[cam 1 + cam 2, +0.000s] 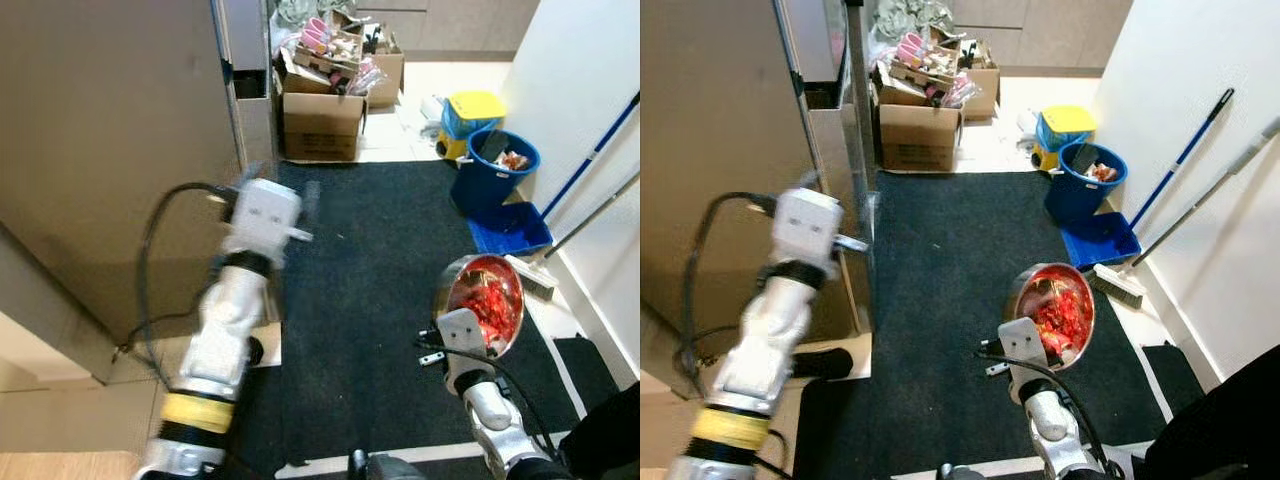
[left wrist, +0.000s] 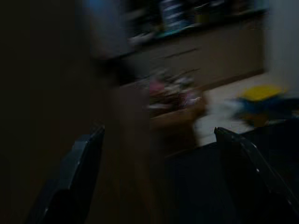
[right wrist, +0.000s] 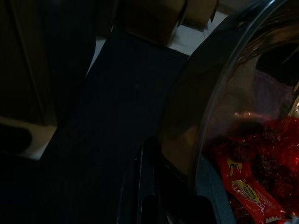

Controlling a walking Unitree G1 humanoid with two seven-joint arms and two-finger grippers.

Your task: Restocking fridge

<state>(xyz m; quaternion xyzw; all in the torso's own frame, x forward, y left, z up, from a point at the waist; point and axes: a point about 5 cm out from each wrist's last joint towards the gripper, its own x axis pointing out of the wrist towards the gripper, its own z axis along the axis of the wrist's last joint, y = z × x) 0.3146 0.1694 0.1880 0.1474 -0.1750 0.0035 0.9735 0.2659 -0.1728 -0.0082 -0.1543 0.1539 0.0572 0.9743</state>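
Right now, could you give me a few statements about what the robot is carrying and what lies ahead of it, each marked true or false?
1. The right end effector holds a metal bowl by its rim. True.
2. The bowl is empty. False: it is full of red wrappers.
3. The left end effector is open and holds nothing. True: its two black fingers stand apart with only the room between them.
4. The carpet ahead is bright red. False: it is dark, nearly black.
5. A blue bucket stands near the white wall, with a yellow-lidded box behind it. True.
6. The cardboard boxes beyond the carpet are folded flat. False: they stand open, with items inside.
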